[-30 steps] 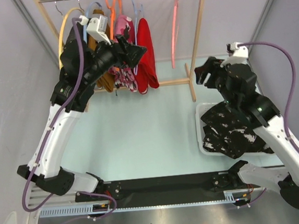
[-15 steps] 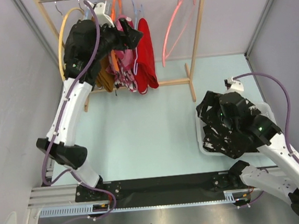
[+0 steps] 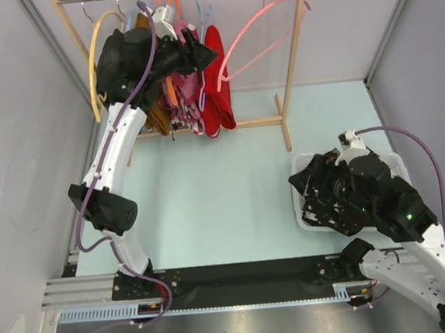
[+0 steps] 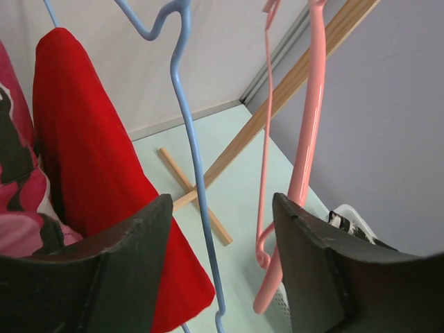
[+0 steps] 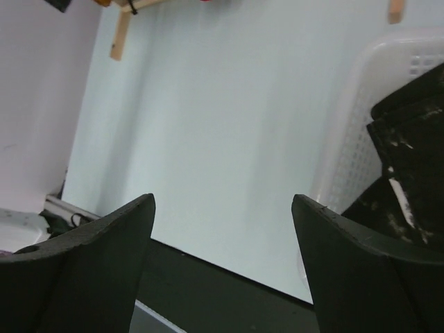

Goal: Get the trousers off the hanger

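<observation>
The red trousers (image 3: 217,81) hang from a blue hanger (image 4: 191,139) on the wooden rack (image 3: 295,59). My left gripper (image 3: 201,55) is raised beside them, jaws open. In the left wrist view the red trousers (image 4: 90,173) lie left of my left gripper (image 4: 222,236), and the blue hanger's wire runs down between its fingers. An empty pink hanger (image 3: 257,31) hangs tilted to the right. The black, white-splotched trousers (image 3: 316,213) lie in the white basket (image 3: 392,158), largely hidden under my right arm. My right gripper (image 5: 222,236) stands open and empty beside the basket (image 5: 368,139).
A pink floral garment (image 3: 185,99) and a mustard-brown garment (image 3: 156,118) hang left of the red trousers. A yellow hanger (image 3: 96,61) hangs at the rack's left end. The rack's foot bar (image 4: 194,187) crosses the pale green floor.
My left arm has moved down a little beside the red trousers. My right arm has dropped low over the basket. The pink hanger has turned, its near end swinging left towards the red trousers.
</observation>
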`<state>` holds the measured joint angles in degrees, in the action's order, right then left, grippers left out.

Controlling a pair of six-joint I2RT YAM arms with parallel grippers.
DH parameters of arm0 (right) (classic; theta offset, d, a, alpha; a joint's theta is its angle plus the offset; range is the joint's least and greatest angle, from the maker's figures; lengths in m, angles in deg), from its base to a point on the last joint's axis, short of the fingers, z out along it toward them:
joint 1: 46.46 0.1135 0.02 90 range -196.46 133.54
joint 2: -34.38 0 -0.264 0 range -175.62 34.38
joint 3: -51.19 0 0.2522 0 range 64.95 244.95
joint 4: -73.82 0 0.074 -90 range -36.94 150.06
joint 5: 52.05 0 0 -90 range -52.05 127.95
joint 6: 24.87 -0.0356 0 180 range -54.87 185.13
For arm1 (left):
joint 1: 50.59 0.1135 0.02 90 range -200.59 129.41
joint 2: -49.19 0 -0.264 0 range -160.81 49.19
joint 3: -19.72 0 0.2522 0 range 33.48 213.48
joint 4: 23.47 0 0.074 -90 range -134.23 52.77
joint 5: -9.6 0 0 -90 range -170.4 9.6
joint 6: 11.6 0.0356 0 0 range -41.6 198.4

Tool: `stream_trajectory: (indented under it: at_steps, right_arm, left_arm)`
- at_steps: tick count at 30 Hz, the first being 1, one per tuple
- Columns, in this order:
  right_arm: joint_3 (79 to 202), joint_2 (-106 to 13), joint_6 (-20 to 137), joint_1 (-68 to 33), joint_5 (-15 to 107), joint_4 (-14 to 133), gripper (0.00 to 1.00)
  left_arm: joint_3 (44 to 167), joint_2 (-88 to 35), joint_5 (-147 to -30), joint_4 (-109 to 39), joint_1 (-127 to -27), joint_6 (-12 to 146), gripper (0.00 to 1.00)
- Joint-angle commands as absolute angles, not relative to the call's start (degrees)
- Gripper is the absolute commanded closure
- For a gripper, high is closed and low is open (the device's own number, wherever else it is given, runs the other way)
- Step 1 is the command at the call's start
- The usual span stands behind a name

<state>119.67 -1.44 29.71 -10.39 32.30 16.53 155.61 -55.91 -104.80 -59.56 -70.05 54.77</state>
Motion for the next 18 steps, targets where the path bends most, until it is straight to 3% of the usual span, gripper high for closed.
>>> stream_trajectory:
  at_steps: [1, 10, 12, 18]
  right_arm:
    - [117.78, 1.41, 28.13, -9.72, 39.42, 21.91, 0.16]
    - [116.28, 3.7, 25.67, -8.41, 38.03, 22.53, 0.18]
    - [116.36, 3.35, 25.49, -8.14, 38.03, 22.62, 0.18]
    - [116.72, 2.3, 25.4, -7.09, 36.47, 22.27, 0.19]
  left_arm:
    - [159.25, -56.98, -107.73, -55.69, -69.75, 51.69, 0.39]
    - [160.57, -56.98, -107.91, -55.69, -69.75, 50.54, 0.93]
    - [161.01, -56.63, -107.38, -55.86, -69.75, 50.19, 1.0]
    - [162.94, -54.52, -105.71, -55.86, -69.75, 48.79, 1.0]
